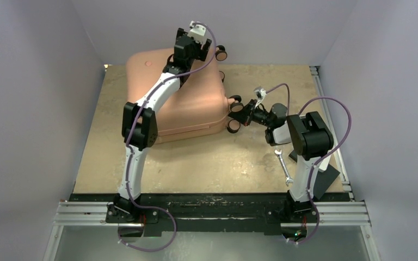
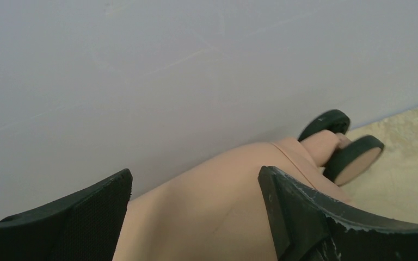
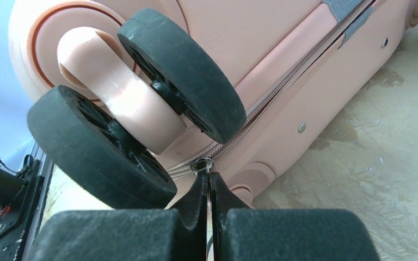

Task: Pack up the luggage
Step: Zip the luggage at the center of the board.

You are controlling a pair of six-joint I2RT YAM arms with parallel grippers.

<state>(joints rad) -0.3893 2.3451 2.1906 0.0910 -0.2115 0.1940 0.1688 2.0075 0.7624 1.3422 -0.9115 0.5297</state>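
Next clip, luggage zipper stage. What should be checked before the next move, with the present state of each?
1. right gripper shut on the zipper pull: ok.
2. left gripper open, above the luggage: ok.
3. left gripper touching the luggage: cannot tell.
4. Zipper closed all round: cannot tell, the wheels hide part of it.
5. wrench lies apart from the luggage: ok.

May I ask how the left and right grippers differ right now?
The left gripper stands wide open; the right gripper is shut on the zipper pull. The left gripper hangs over the luggage near the wall; the right gripper sits low beside its wheels. Both have black fingers.
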